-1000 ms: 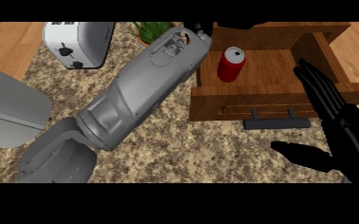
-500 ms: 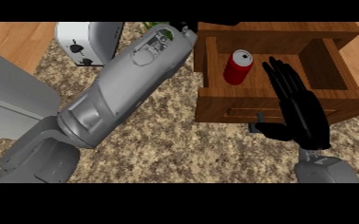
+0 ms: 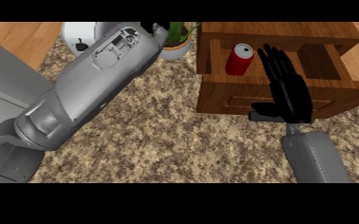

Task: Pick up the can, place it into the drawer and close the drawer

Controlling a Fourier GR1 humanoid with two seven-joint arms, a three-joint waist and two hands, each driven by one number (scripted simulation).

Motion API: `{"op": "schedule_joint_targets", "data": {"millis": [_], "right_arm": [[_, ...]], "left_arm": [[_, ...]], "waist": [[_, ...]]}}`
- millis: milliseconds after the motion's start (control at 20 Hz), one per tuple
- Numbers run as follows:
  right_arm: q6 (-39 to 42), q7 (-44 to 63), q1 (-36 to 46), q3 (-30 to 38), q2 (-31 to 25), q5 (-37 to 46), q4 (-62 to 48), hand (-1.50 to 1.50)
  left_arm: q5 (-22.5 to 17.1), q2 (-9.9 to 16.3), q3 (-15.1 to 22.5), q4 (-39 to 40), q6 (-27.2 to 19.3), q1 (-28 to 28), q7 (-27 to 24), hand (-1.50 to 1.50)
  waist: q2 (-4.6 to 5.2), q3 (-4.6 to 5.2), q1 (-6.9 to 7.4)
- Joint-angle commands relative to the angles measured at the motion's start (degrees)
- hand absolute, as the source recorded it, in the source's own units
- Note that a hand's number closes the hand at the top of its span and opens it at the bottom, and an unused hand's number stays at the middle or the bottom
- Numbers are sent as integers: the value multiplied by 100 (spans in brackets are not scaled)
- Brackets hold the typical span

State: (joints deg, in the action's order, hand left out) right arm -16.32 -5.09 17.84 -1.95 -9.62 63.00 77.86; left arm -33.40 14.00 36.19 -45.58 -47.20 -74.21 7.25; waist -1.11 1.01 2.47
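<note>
A red can [image 3: 240, 60] stands upright inside the open wooden drawer [image 3: 223, 99], near its left wall. My right hand [image 3: 289, 94] is open, its straight fingers pointing up over the drawer's front panel, just right of the can and apart from it. It covers most of the dark drawer handle [image 3: 258, 116]. My left forearm [image 3: 98, 85] crosses the view from lower left to the top. Only a bit of my left hand [image 3: 155, 28] shows there, beside the plant pot.
A white toaster [image 3: 79, 37] stands at the back left. A green plant in a white pot [image 3: 175, 47] sits just left of the drawer. A speckled stone counter [image 3: 161, 142] fills the middle. Wood floor [image 3: 24, 38] shows at the upper left.
My right hand has come in from the right edge and now lies over the drawer's front. The left arm has swung to the left. The can stays in the drawer.
</note>
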Motion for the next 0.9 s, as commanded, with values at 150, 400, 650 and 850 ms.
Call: {"op": "schedule_joint_targets", "data": {"millis": [150, 400, 650, 850], "right_arm": [[-716, -92, 529, 266, 100, 340, -1637, -150], [-1112, 77, 1215, 465, 183, 604, -2317, -150], [-1666, -167, 1825, 836, 138, 489, -3349, -150], [-2149, -178, 2470, 1012, 92, 656, -4057, -150]], "left_arm": [[122, 508, 62, -827, 65, 548, 294, -150], [66, 921, 9, -1292, 321, 675, 729, -150], [182, 1185, 0, -1624, 318, 1021, 729, -150], [260, 1297, -17, -1917, 239, 1182, 912, -150]], "waist": [[120, -107, 103], [122, -107, 129], [173, -113, 176], [183, -112, 155]]}}
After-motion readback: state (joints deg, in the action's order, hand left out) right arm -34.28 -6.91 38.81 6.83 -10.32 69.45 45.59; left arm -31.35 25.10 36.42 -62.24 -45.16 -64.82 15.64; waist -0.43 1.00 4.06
